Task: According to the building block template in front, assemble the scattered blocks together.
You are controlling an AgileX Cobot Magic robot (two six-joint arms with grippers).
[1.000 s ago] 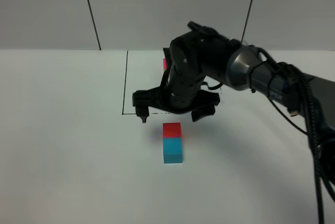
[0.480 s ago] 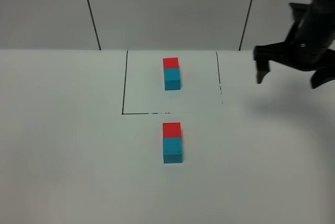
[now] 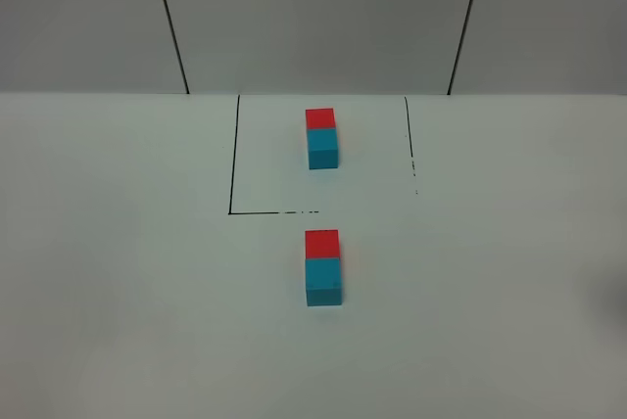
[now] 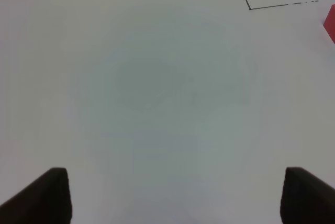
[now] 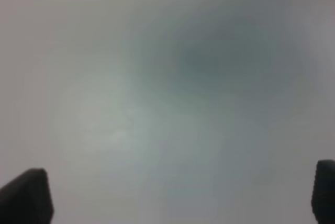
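From the high exterior view, no writing or label shows on anything. The building block template (image 3: 321, 138), red cube joined to a cyan one, sits on the white counter (image 3: 118, 272) inside a black outlined square (image 3: 235, 160) that is broken along its near and right edges. Just outside that square's near edge lie the scattered blocks (image 3: 322, 268), red touching cyan in the same order as the template. Neither arm appears here.

In the left wrist view, the left claw (image 4: 170, 195) is spread wide over bare counter, holding and touching nothing; only its two dark fingertips show. A corner of the square, a sliver of red block and a sliver of cyan are cut off at the frame's edge.

The right wrist view is blurred. The right claw (image 5: 178, 195) is spread wide and empty above a plain surface with a soft shadow.
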